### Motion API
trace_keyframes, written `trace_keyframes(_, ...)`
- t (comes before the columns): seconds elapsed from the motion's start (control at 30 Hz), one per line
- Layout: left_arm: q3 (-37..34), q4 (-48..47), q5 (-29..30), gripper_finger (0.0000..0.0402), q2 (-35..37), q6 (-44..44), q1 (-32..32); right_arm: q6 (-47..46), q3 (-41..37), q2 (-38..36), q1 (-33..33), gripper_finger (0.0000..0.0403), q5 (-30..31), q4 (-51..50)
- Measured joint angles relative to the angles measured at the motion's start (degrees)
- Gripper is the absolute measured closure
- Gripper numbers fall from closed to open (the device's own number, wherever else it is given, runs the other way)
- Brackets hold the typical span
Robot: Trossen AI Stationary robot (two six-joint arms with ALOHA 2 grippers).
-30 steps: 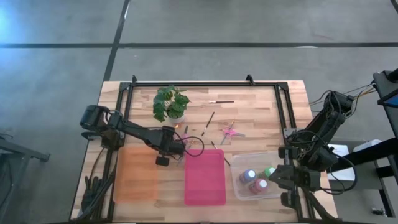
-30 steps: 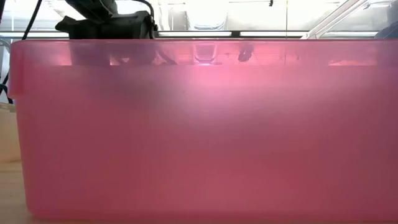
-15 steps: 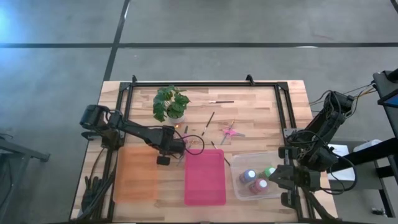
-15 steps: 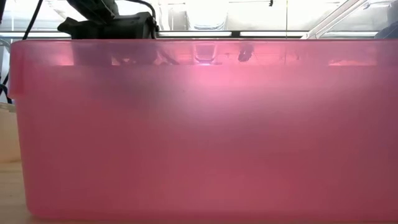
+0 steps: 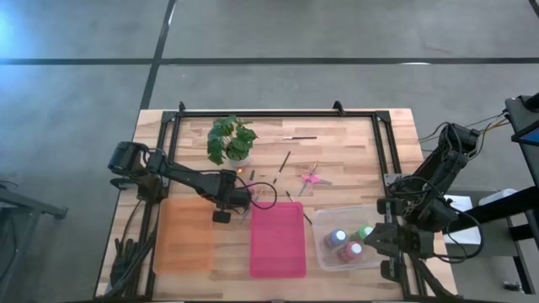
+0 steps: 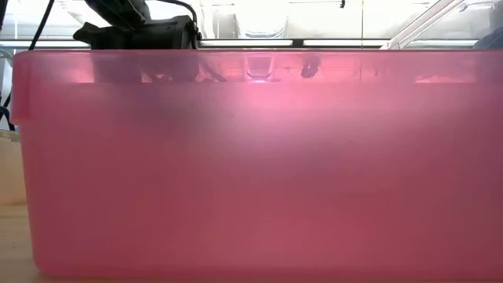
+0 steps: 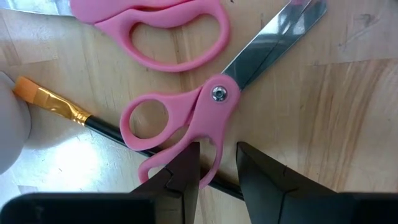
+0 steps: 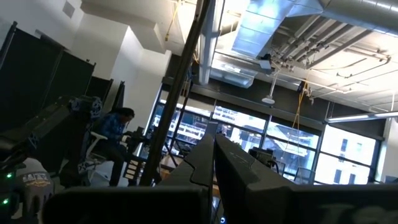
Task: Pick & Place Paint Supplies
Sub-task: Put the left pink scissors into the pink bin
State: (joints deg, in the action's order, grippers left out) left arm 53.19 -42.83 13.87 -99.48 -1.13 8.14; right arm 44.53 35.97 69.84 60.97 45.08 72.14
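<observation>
The left gripper (image 7: 217,171) is down on the surface just beyond the far edge of the pink bin (image 5: 278,240), its fingers a narrow gap apart and still open around the lower handle loop of a pair of pink-handled scissors (image 7: 199,112). A dark-handled brush with an orange tip (image 7: 68,109) lies under that handle, and a second pair of pink scissors (image 7: 155,28) sits just beside. The right gripper (image 8: 214,163) waits high above the right end of the surface, fingers together and empty, pointing up into the room.

By my reading the job is partly done: three paint bottles, green (image 5: 365,232), blue-and-white (image 5: 338,238) and pink-red (image 5: 347,250), stand in the clear bin (image 5: 324,255) near the right front corner. The pink bin and the orange bin (image 5: 184,236) look empty. Left out are more scissors (image 5: 312,178) mid-surface and several brushes (image 5: 284,160), one near the far edge (image 5: 299,137).

The surface is pale wood with a black frame; a potted plant (image 5: 231,140) stands toward the far left. Around it is grey floor; the low view is filled by the pink bin's wall (image 6: 251,173).
</observation>
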Motion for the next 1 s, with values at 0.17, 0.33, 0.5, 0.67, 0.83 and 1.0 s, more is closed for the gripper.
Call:
trace_keyframes(0.17, 0.0, 0.1, 0.0, 0.0318, 0.0, -0.4, 0.0, 0.0, 0.0, 0.0, 0.0, 0.0394, 0.0, 0.0)
trace_keyframes(0.33, 0.0, 0.2, 0.8, 0.038, -0.1, -0.6, -0.7, 0.0, 0.0, 0.0, 0.0, 0.0394, 0.0, -0.1)
trace_keyframes(0.5, -0.1, 0.2, 0.7, 0.0384, -0.1, -0.9, -1.5, 0.0, 0.0, 0.0, 0.0, 0.0394, 0.0, -0.2)
trace_keyframes(0.67, -0.1, 0.0, 0.5, 0.0382, -0.1, -0.9, -1.6, 0.0, 0.0, 0.0, 0.0, 0.0394, 0.0, -0.2)
trace_keyframes(0.83, 0.0, -0.2, 0.2, 0.0395, -0.1, -1.0, -1.6, 0.0, 0.0, 0.0, 0.0, 0.0394, 0.0, -0.2)
trace_keyframes(1.0, 0.0, -0.5, 0.2, 0.0396, 0.0, -1.2, -1.6, -0.4, 0.0, 0.0, 0.0, 0.0394, 0.0, -0.4)
